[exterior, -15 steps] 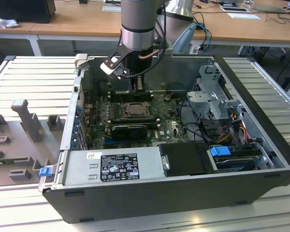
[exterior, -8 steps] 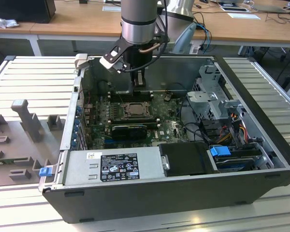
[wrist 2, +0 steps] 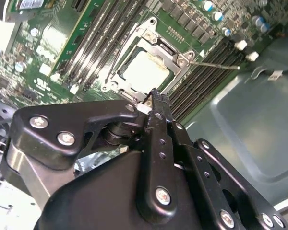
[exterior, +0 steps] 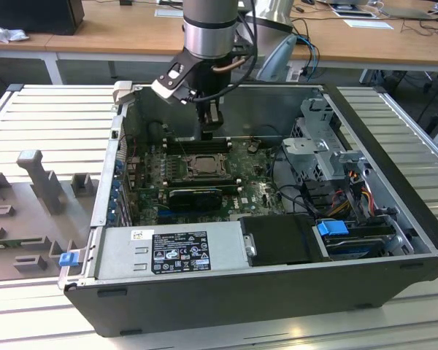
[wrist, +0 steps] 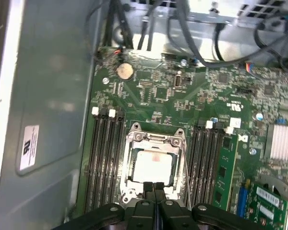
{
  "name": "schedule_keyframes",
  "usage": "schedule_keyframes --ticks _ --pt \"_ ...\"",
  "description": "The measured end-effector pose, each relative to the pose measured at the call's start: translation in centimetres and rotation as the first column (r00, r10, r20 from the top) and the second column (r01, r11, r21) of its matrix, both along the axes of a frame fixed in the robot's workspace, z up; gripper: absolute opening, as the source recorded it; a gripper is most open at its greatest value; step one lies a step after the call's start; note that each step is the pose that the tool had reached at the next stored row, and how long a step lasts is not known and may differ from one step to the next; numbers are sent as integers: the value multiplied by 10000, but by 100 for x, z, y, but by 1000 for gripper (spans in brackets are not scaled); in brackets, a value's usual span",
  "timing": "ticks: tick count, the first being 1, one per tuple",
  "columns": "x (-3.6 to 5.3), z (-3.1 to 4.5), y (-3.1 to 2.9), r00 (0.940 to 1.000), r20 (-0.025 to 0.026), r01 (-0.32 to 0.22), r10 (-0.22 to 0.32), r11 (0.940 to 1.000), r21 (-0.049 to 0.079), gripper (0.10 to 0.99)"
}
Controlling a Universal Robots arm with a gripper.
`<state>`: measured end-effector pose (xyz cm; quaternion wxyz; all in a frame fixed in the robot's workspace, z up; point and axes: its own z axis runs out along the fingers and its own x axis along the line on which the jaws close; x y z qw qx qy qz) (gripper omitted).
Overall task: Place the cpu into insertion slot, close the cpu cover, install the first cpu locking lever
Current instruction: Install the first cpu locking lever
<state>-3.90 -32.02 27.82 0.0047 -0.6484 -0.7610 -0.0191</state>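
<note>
Silver-beige cpu [wrist: 153, 166] lies seated — just past the closed jaws' tips.

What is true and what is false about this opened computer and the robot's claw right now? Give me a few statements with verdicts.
1. The cpu lies in the insertion slot. True.
2. The cpu cover stands upright, swung open. False: it lies flat, framing the cpu.
3. The gripper carries the cpu. False: its fingers are shut on nothing, close by the cover's edge.
4. Long memory slots run along both sides of the insertion slot. True.
</note>
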Motion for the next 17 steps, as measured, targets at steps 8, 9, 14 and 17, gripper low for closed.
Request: schedule_keyframes --ticks 8,9,14,17 --pt "0 -1 0 9917 2 -1286 1286 9917 -3 106" --pt "0 -1 0 9896 2 -1440 1440 9896 -2 106" --pt "0 -1 0 9747 1 -2234 2234 9747 -3 106" --pt "0 -1 0 9610 1 -2764 2764 9610 -5 106"
